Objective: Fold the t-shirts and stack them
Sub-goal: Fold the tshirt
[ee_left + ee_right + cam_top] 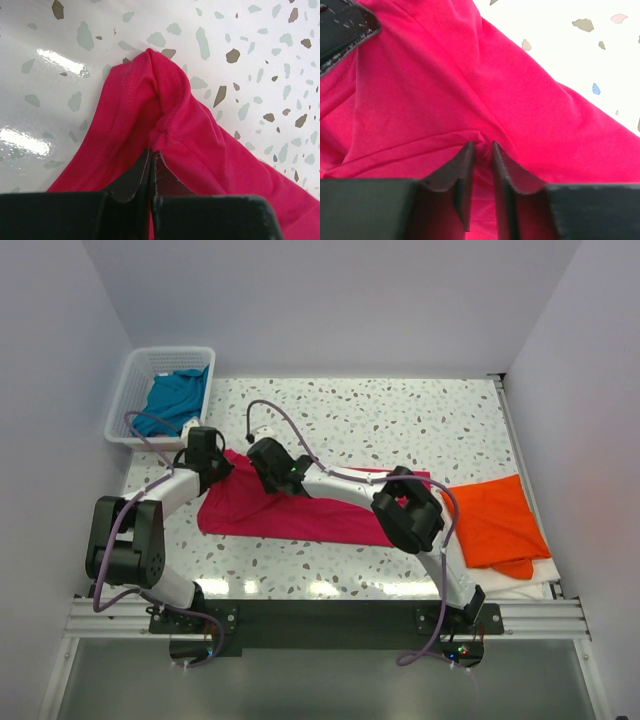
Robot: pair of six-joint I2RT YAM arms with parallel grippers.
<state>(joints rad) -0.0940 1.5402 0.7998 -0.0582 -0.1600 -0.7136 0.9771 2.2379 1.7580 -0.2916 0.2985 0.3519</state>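
The pink shirt (200, 135) is soft, matt cloth with a stitched seam just ahead of the left gripper (151, 152). The cloth is creased where it meets the fingers (131, 179). Those fingers look like hard black plastic, dull, with small pale scratches. The right gripper (483, 146) has the same dull black fingers, scuffed at the edges. The table (250, 30) past the left gripper is smooth and very shiny, white with grey and brown flecks like stone. Far to the right of the right gripper, the orange shirt (495, 520) is matt cloth too. Beyond the left gripper, the basket (123, 402) is white plastic full of holes. The blue shirt (175, 395) in it is soft cloth.
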